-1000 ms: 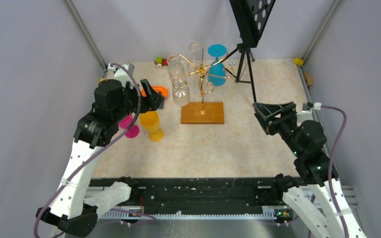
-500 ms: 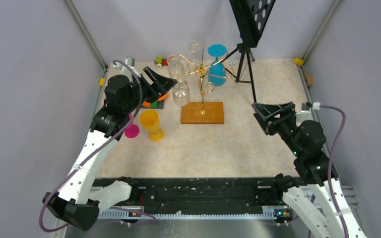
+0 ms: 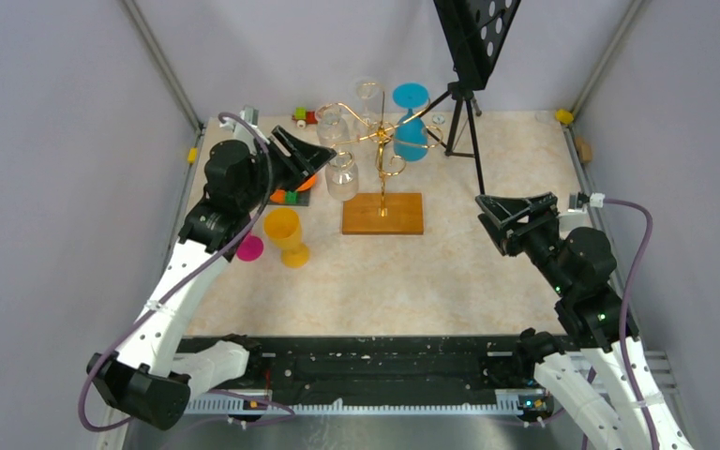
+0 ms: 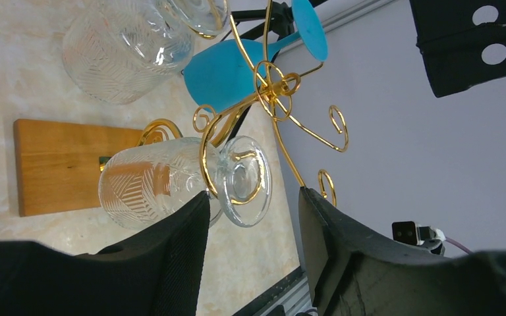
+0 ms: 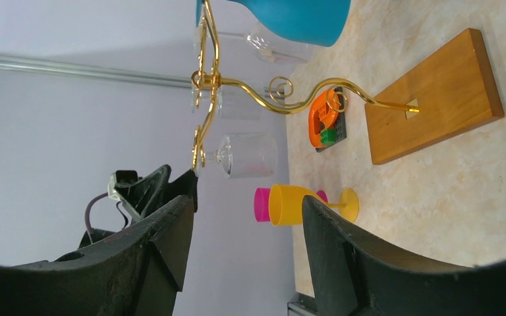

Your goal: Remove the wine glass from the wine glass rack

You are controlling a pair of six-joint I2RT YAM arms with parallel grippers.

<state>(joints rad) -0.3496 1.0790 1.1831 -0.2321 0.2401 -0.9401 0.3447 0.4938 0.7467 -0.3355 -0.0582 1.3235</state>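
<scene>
left gripper [image 4: 252, 193] at clear glass [image 4: 151, 184] on rack [image 4: 273, 89]
left jaws apart, straddling the glass foot, not clamped; right gripper [image 5: 248, 187] well apart, jaws spread, empty

Not spotting any readable text, labels, brands or numbers anywhere in these views. The only thing coming close is a little pale square on the wooden base of the wine glass rack [image 5: 435, 92], right where the post is meeting the wood. It might be a tag or a plate, but it's showing up too small to make out any lettering.
</scene>
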